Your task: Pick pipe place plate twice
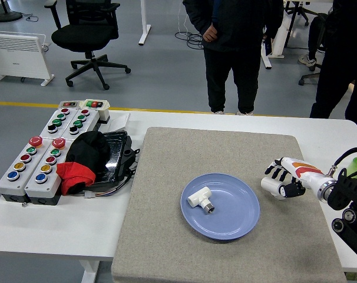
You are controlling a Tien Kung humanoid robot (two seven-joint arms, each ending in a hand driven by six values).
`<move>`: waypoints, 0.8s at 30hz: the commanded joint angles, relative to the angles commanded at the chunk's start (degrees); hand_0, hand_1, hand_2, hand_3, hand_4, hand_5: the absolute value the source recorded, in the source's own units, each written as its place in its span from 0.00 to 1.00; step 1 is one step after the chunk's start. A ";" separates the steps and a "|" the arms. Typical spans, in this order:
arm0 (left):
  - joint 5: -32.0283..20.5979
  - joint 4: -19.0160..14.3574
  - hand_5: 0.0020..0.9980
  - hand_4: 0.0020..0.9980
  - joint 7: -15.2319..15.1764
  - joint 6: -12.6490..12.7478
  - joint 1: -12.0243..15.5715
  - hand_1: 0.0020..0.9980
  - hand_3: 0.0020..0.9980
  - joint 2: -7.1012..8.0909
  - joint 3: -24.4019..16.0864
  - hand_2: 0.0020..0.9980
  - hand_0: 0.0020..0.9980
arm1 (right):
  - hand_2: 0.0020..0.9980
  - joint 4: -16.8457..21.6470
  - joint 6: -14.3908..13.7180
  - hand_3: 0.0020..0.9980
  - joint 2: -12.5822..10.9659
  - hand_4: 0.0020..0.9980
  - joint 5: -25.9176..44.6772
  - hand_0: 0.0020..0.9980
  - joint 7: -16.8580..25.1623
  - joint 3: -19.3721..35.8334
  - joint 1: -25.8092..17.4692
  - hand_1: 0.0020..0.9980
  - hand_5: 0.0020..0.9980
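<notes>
Plate: a blue plate [240,221] lies on the grey mat [167,236], about midway between the mat's left and right sides, near the tabletop's [49,230] front edge.
First pipe: a white T-shaped pipe [200,199] already rests on the plate's left part — by the look of it, one of the two placings is done.
Right hand: the right hand [278,183] hangs over the mat just right of the plate's rim, fingers curled round a second white pipe piece [270,185].
Left hand: not in sight.
Step in hand: seemingly the second carry — the piece is held but not yet over the plate.
Next move: it likely calls for a short sweep left until the hand is above the plate's bare right part, then a lowering and release clear of the first pipe.
Elsewhere: button boxes [34,159] and a black-and-red bundle [84,159] sit at the tabletop's left edge; people stand beyond the far edge, hands off the tabletop.
</notes>
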 joint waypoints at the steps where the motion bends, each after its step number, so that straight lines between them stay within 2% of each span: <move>1: 0.01 0.00 1.00 0.41 0.00 0.00 0.00 0.75 0.65 0.00 0.00 0.70 0.74 | 0.49 0.01 -0.03 0.59 0.00 0.55 0.04 0.26 0.00 0.00 0.00 0.40 0.10; 3: 0.10 0.00 1.00 0.41 -0.01 -0.03 0.00 0.75 0.65 0.00 -0.02 0.70 0.74 | 0.49 0.11 -0.41 0.59 0.00 0.55 0.38 0.26 0.09 0.02 -0.01 0.40 0.10; 4: 0.11 0.00 1.00 0.41 -0.01 -0.03 0.01 0.75 0.65 -0.01 -0.03 0.71 0.73 | 0.48 0.19 -0.58 0.58 -0.01 0.53 0.60 0.23 0.18 0.10 -0.04 0.38 0.10; 14: 0.32 -0.04 1.00 0.41 -0.08 0.04 0.26 0.75 0.65 -0.14 -0.09 0.70 0.74 | 0.48 2.20 -1.78 0.57 -0.27 0.52 1.73 0.23 0.66 2.21 -0.76 0.38 0.10; 19: 0.49 -0.05 1.00 0.41 -0.16 0.08 0.40 0.75 0.65 -0.17 -0.12 0.71 0.74 | 0.48 6.38 -2.04 0.57 -0.98 0.51 1.65 0.23 0.40 4.26 -1.36 0.38 0.09; 24: 0.69 -0.06 1.00 0.41 -0.17 0.12 0.57 0.75 0.65 -0.15 -0.23 0.70 0.74 | 0.48 12.83 -1.70 0.57 -2.19 0.51 1.84 0.23 -0.51 4.51 -1.94 0.38 0.09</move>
